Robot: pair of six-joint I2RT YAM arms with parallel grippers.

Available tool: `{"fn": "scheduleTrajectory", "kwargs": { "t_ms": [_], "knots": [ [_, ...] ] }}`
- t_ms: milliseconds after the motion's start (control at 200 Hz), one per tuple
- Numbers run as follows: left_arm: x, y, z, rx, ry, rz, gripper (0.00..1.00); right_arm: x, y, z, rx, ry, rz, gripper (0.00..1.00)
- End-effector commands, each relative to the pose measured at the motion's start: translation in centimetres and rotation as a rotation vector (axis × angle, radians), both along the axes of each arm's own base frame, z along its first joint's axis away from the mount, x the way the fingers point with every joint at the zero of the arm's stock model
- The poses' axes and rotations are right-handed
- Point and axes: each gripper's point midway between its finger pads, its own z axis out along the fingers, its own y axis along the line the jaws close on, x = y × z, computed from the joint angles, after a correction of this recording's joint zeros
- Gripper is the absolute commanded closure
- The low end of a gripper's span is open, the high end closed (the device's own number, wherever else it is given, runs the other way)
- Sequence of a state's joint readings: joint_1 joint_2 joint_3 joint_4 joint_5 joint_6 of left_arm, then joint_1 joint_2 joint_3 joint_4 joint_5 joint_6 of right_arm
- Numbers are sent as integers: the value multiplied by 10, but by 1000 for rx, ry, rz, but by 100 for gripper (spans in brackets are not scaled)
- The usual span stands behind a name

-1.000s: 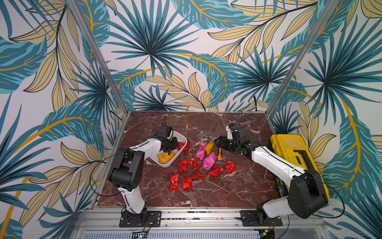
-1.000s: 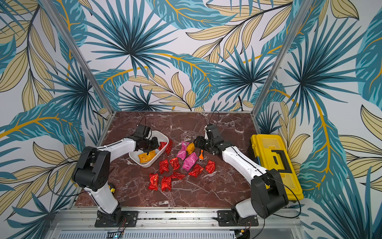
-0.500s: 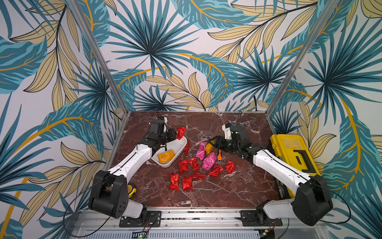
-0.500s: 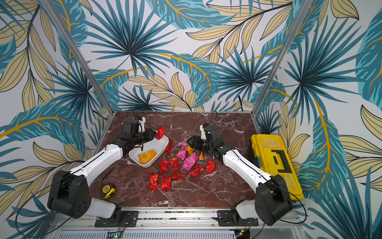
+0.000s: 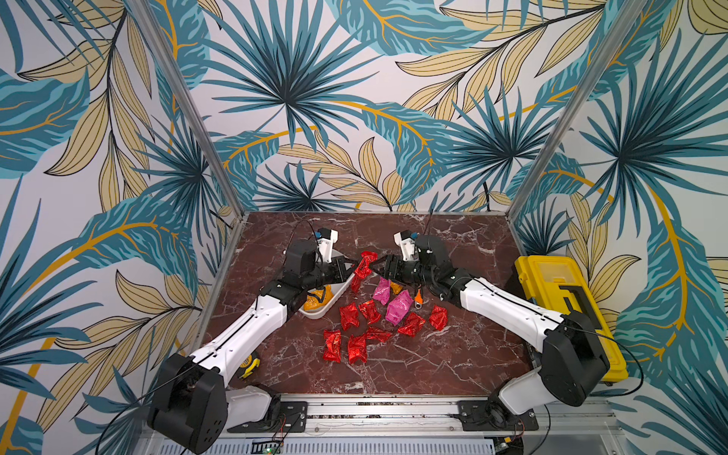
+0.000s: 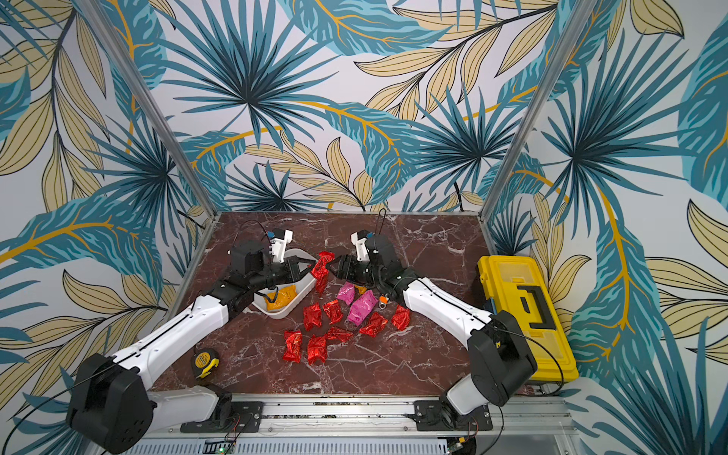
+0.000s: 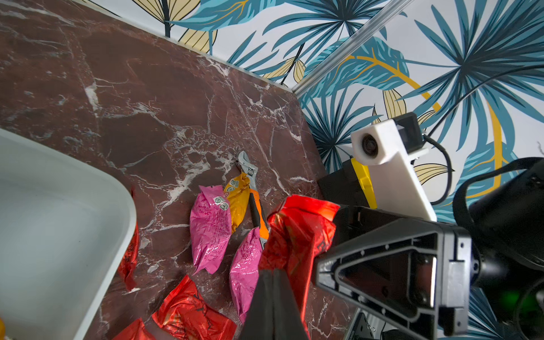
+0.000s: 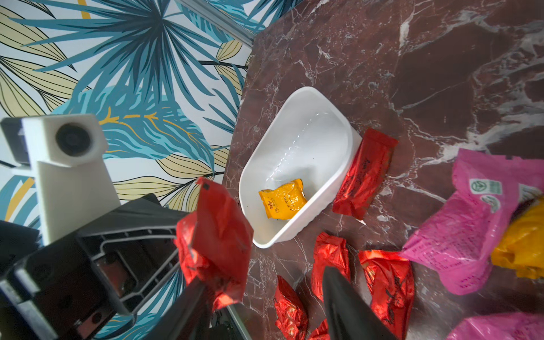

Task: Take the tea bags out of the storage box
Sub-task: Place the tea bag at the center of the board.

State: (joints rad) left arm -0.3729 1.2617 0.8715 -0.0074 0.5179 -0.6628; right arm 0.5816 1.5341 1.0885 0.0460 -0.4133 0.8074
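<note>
Jaws of the left gripper (image 5: 350,264) are pressed together, pinching one end of a red tea bag (image 5: 364,263) held up off the table (image 5: 433,354). The right gripper (image 5: 377,269) faces it with jaws spread, the bag's free end close by one finger (image 8: 191,303); contact unclear, not clamped. The storage box (image 8: 294,97) sits below the left jaws with a yellow tea bag (image 8: 282,198) inside. Below the right jaws, loose red packets (image 5: 356,348) and pink packets (image 5: 398,307) lie on the table near a wrench (image 7: 255,203).
</note>
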Motion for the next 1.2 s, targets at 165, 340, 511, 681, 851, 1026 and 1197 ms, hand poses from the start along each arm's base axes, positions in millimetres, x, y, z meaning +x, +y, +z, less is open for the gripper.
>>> {"fn": "scheduleTrajectory", "kwargs": {
  "t_ms": [165, 340, 511, 681, 851, 1026, 1197],
  "knots": [
    [-19, -12, -2, -48, -3, -100, 100, 4, 12, 18, 67, -37, 18, 61],
    [-20, -15, -3, -56, -2, -120, 100, 1, 15, 18, 76, -34, 31, 77],
    [-21, -15, 2, -65, -19, -126, 100, -1, 12, 16, 66, -37, 27, 91],
    [-18, -7, 1, -39, -28, -76, 41, -10, 2, 14, 32, -40, 20, 98],
    [-6, 24, -6, 6, -8, 96, 23, -35, -26, -14, -106, 0, 3, 99],
    [-1, 65, -27, 131, 72, 286, 23, -91, -71, -67, -324, 120, 27, 99],
    [-5, 95, -62, 336, 178, 364, 25, -143, -101, -103, -442, 223, 52, 99]
  ]
}}
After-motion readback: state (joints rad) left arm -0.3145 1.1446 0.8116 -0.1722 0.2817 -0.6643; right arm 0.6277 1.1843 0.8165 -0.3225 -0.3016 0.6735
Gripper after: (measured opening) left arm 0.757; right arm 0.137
